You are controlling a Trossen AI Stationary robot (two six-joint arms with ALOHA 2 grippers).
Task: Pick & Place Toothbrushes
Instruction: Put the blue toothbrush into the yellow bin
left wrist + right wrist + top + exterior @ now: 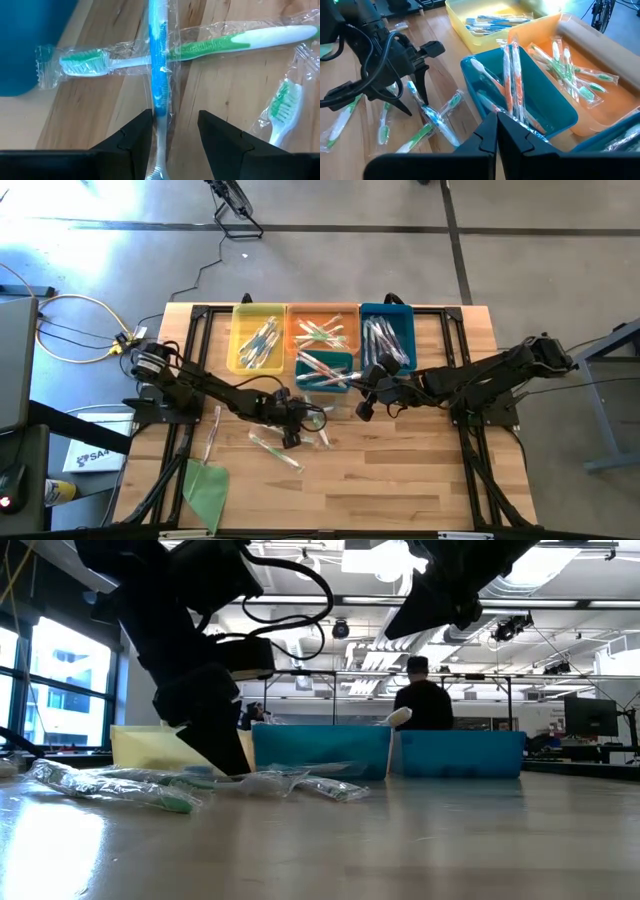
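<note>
Several wrapped toothbrushes lie loose on the wooden table (400, 470). A blue one (159, 75) lies across a green one (200, 47), and another green one (280, 107) lies beside them. My left gripper (175, 132) is open and slants down over the blue toothbrush's handle, one finger on each side of it; it also shows in the right wrist view (417, 100). My right gripper (497, 132) is shut and empty, hovering above the near rim of the teal bin (470, 65). My left gripper straddles the blue toothbrush's handle (161, 117), coming from above at a slant, with the fingers across the handle. The wrapper lies right against one finger (142, 135). Whether they touch I cannot tell. The toothbrush lies flat on the table.
A yellow bin (240, 340), an orange bin (322, 308) and a blue bin (388, 310) stand in a row at the far edge, with the teal bin (345, 360) in front; all hold toothbrushes. A green sheet (205, 485) lies near left. A person stands in the room behind (425, 700).
</note>
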